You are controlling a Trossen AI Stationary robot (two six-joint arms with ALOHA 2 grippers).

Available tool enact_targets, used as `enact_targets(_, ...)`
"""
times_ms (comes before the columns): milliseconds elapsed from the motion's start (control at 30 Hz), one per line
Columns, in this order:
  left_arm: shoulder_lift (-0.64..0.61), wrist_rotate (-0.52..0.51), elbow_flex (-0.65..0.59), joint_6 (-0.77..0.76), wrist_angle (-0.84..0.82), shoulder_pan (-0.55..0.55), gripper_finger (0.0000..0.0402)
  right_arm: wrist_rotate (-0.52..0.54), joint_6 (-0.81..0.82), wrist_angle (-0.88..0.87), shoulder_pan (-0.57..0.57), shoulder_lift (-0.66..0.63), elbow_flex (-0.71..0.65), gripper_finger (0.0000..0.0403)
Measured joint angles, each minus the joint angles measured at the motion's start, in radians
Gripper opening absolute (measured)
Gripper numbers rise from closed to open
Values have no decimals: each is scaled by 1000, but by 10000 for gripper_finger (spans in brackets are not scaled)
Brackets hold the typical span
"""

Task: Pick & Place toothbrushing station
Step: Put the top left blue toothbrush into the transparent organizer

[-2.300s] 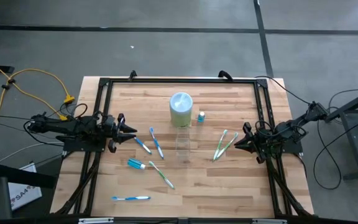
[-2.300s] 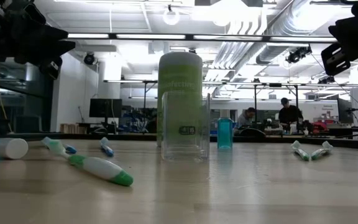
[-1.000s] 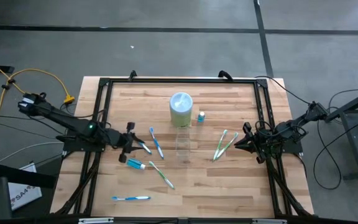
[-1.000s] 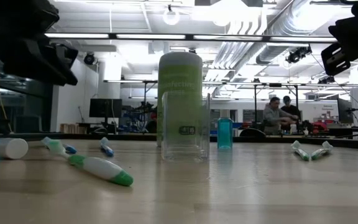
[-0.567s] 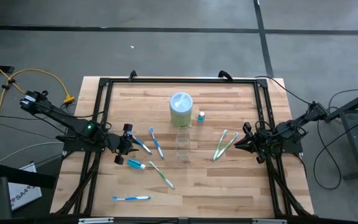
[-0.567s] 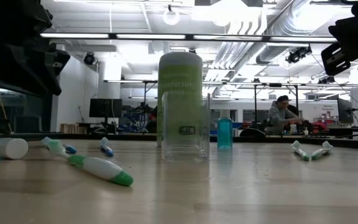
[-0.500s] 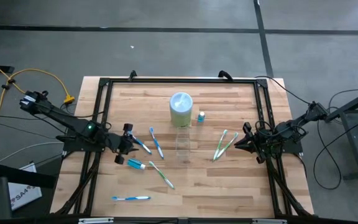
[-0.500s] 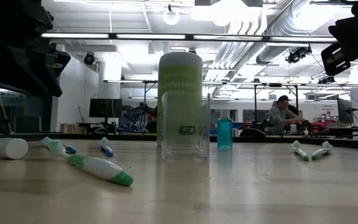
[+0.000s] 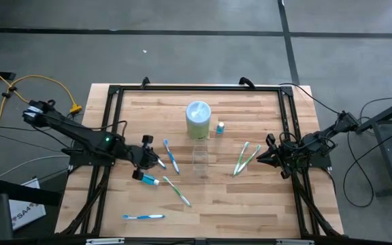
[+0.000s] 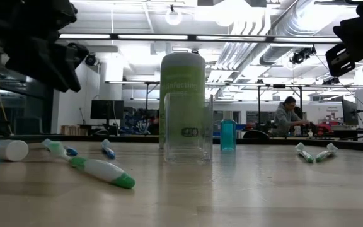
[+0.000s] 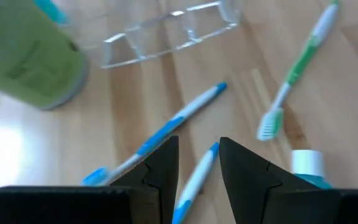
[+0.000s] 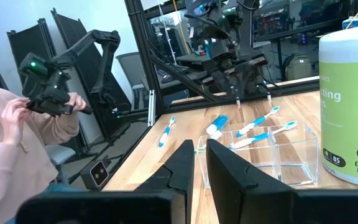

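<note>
Clear plastic, your tumbler (image 9: 200, 154) stands upright and empty near the middle of the wooden table (image 9: 264, 197), just in front of the green wipes canister (image 9: 198, 119). To its left you have two blue-and-white toothbrushes (image 9: 171, 156) lying flat, and the left gripper (image 9: 152, 156) hangs right over the nearer one (image 11: 194, 180); in the left wrist view its fingers (image 11: 164, 167) stand apart, the brush handle showing between them, nothing clamped. A toothpaste tube (image 9: 149, 179) lies just in front of that gripper, a green-and-white toothbrush (image 9: 177, 191) beside it, and another blue-and-white brush (image 9: 143, 217) near the front edge. A small blue bottle stands right of the canister. On the tumbler's right you see two green-and-white toothbrushes (image 9: 245, 158) side by side. The right gripper (image 9: 265, 155) waits just beyond them, its fingers (image 12: 182, 163) nearly together with a narrow gap and empty. In the right wrist view a person (image 12: 14, 146) sits beyond the table.
</note>
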Motion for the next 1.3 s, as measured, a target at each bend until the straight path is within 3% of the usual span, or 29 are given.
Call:
enact_targets(600,44,19,1,-79,-204,0,110,0,0,0,0,0,0,36)
enact_targets(967,74,-50,0,-56,-241,18,110,0,0,0,0,0,0,36)
enact_targets(1300,196,31,-1,8,-242,95,110,0,0,0,0,0,0,36)
